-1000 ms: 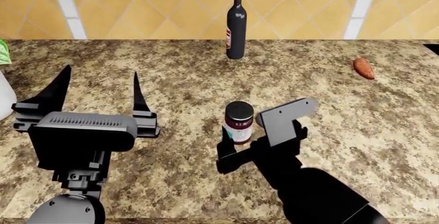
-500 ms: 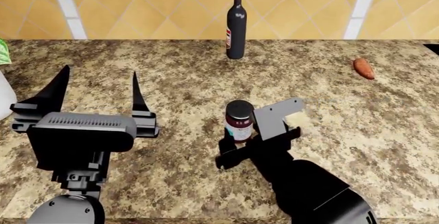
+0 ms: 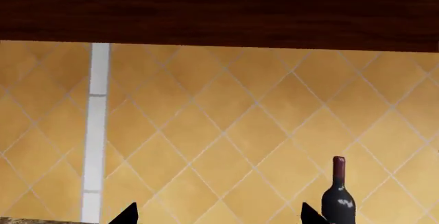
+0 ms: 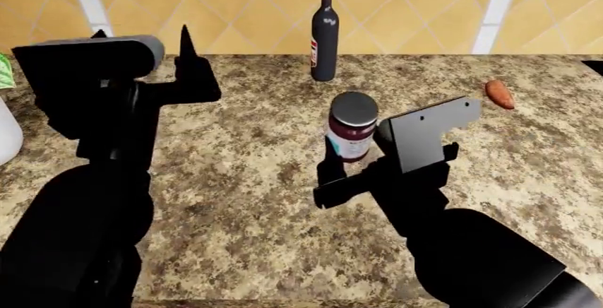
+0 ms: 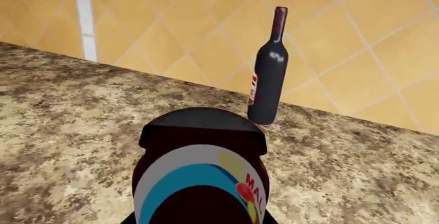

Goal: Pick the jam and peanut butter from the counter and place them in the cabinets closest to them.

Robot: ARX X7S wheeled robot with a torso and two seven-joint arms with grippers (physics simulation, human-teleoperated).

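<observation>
Wall (image 4: pixel 414 4): was tiled in yellow-orange diamonds, crossed by white vertical stripes (image 4: pixel 85 1).
Cabinet (image 3: pixel 219 8): dark wood was seen above the wall.

head overhead, wrists level, wine bottle (image 4: pixel 324 31) shared

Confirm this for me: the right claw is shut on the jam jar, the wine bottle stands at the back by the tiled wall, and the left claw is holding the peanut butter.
Not quite. The left claw holds nothing; in the head view its fingers stand open and empty, and no peanut butter shows in any view. The rest holds: the right claw is shut on the jam jar, and the wine bottle stands at the back by the tiled wall.
</observation>
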